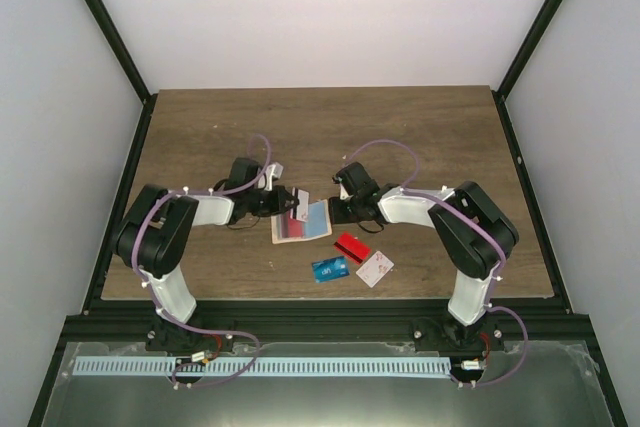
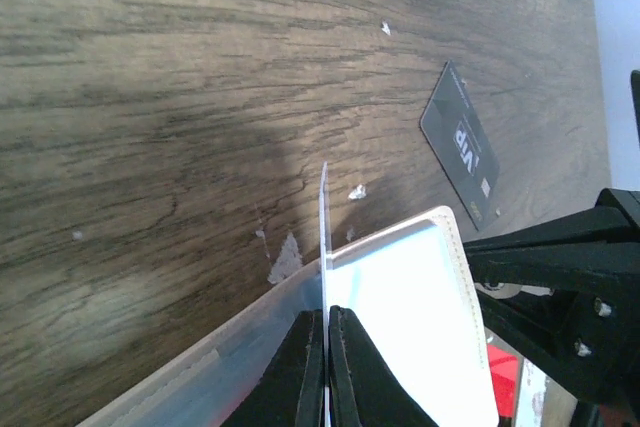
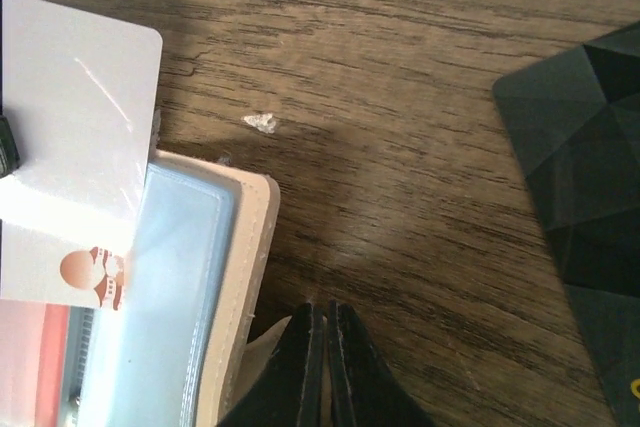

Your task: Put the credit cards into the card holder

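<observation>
The beige card holder [image 1: 303,226] lies open mid-table, its clear pocket window up. My left gripper [image 1: 290,203] is shut on a white card [image 2: 324,232], seen edge-on in the left wrist view and standing over the holder's pocket [image 2: 410,307]. The right wrist view shows this card [image 3: 80,137] flat, with a small red mark, against the holder's edge [image 3: 240,277]. My right gripper [image 1: 333,210] is shut on the holder's beige tab [image 3: 265,342] at its right side. A red card [image 1: 351,246], a blue card [image 1: 329,269] and a white card with a red dot [image 1: 375,267] lie in front of the holder.
A dark VIP card [image 2: 460,147] lies on the wood beyond the holder, also at the right of the right wrist view [image 3: 580,177]. Black frame rails border the table.
</observation>
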Controlling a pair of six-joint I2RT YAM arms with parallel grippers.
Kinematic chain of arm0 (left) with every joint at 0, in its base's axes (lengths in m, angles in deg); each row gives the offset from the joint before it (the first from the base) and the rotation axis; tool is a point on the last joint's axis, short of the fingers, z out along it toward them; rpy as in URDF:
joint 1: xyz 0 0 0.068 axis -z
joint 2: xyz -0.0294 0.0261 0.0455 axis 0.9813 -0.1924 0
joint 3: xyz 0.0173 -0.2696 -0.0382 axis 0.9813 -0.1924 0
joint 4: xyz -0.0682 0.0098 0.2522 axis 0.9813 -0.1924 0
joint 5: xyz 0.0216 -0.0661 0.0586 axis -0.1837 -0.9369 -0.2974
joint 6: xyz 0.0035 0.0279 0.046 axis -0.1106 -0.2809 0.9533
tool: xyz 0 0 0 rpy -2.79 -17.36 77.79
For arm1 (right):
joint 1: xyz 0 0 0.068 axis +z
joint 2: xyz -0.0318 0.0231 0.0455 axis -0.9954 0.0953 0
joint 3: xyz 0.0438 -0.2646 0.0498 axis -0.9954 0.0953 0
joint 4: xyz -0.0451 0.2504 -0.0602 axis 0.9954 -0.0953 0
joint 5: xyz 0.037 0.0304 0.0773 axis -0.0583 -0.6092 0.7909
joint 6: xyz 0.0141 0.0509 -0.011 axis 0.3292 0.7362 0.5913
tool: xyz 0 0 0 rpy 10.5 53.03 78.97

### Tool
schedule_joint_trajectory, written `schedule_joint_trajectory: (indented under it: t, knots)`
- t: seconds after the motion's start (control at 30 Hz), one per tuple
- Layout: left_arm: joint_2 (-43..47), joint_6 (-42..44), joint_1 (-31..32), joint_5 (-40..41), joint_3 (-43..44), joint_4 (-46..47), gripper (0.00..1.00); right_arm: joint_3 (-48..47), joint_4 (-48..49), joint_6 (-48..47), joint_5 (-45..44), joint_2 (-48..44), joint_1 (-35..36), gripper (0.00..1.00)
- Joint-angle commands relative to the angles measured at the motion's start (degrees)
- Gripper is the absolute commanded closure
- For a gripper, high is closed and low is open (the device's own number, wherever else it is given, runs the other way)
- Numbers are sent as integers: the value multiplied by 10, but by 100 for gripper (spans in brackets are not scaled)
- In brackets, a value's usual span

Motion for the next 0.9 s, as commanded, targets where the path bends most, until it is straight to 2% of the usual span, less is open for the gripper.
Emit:
schedule_joint_trajectory:
  t: [0.0,0.2,0.37,0.47,0.67,0.87]
  knots:
    - [-7,-29,1,-29,-17,45,96,6,-38,3,-4,30,2,99]
    - [-5,-33,0,-37,-2,42,96,16,-43,-1,-3,18,1,99]
    - [-8,-20,0,-34,9,22,96,11,-65,-13,-16,-15,1,81]
    - [-13,-15,0,-32,7,16,96,1,-81,-17,-22,-45,1,76]
    - [-8,-6,0,-26,10,2,96,-2,-100,-18,-19,-87,1,74]
    - [-12,-3,0,-23,11,0,96,24,-53,-18,64,-93,1,75]
